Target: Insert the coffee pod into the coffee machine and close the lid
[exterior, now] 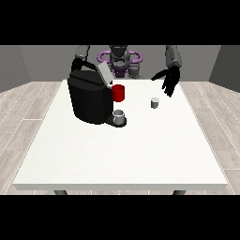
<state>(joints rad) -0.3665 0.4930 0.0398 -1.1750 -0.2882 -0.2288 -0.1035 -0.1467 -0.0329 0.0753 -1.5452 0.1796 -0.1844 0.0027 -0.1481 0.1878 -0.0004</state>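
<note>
Smooth white table [140, 150] carries the boxy black coffee machine [89, 101], lid raised, and a small grey cylindrical coffee pod [154, 102]. My hand at the view's right [170, 80] hovers above, fingers spread.

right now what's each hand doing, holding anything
Hand at the view's right: open, fingers spread, holding nothing, raised above the coffee pod.
Hand at the view's left: hidden behind the coffee machine, cannot be told.

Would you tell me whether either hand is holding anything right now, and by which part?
Nothing is held: the hand at the view's right hangs open above the table, apart from the coffee pod; the other hand is hidden.
</note>
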